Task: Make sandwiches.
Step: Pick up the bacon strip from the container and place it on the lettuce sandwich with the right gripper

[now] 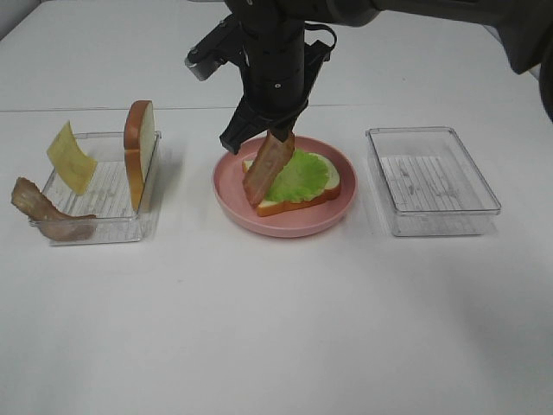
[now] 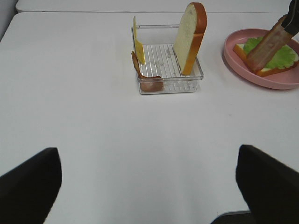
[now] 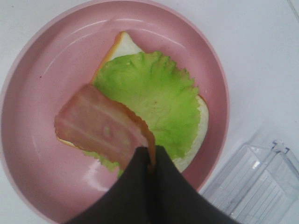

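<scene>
My left claw (image 2: 149, 186) sits closest to its own camera. Its two dark fingers (image 2: 29, 186) stand wide apart with nothing between them, above the bare white table (image 1: 276, 346).

My right claw (image 1: 275, 131) is pinched tight on the upper end of a brown bacon strip (image 1: 266, 169). The strip hangs slanted at the centre of the high view. Its lower end is down at the left edge of the ruffled green lettuce leaf (image 1: 304, 175); I cannot tell whether they touch. The lettuce lies on a white bread slice (image 1: 302, 203) on the pink round plate (image 1: 285, 225).

At the left of the frame, a clear tray (image 1: 104, 229) holds a second bread slice (image 1: 140, 151) standing on edge and a yellow cheese square (image 1: 71, 157). A second bacon strip (image 1: 43, 212) is draped over its near-left corner. At the right sits a second clear tray (image 1: 436, 223).
</scene>
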### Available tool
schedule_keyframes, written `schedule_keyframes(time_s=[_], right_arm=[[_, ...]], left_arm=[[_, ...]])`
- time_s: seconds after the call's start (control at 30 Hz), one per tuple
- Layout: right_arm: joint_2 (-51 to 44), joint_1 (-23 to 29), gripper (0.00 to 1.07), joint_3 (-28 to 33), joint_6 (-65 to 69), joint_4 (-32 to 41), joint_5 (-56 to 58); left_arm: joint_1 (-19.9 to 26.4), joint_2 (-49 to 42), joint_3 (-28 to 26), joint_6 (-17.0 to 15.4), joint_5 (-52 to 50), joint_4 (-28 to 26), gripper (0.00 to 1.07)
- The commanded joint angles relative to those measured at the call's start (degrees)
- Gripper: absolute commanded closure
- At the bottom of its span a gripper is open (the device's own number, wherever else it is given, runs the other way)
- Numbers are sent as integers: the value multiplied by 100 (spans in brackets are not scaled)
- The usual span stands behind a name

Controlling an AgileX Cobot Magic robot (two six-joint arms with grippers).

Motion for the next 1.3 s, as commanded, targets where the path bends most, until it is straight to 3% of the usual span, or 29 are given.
schedule_keyframes(time_s=[0.03,0.53,0.8,0.87,0.9,0.97,1.0,1.03,1.1,1.3], right_arm=[[46,-17,107,-6,57,-149,-97],[74,-309,107,-6,11,-143,-183],[74,-476,107,-6,11,487,-223],[74,-481,85,-6,11,487,-292],[74,-481,85,-6,11,487,-292],[74,-481,26,-6,17,378,-395],[74,-481,26,-6,17,378,-395],[74,-481,13,-6,23,292,-395],[74,-481,9,-6,63,183,-390],[40,-481,9,-11,212,69,-212]], left_arm=[[11,-74,11,-6,-23,-34,14],[11,-74,11,-6,-23,-34,14],[11,-74,11,-6,-23,-34,14],[11,-74,11,-6,-23,-34,14],[11,-74,11,-6,-23,-34,14],[11,-74,11,-6,-23,-34,14],[11,-74,11,-6,-23,-34,14],[11,-74,11,-6,-23,-34,14],[11,-74,11,-6,-23,-34,14],[11,-74,11,-6,-23,-34,14]])
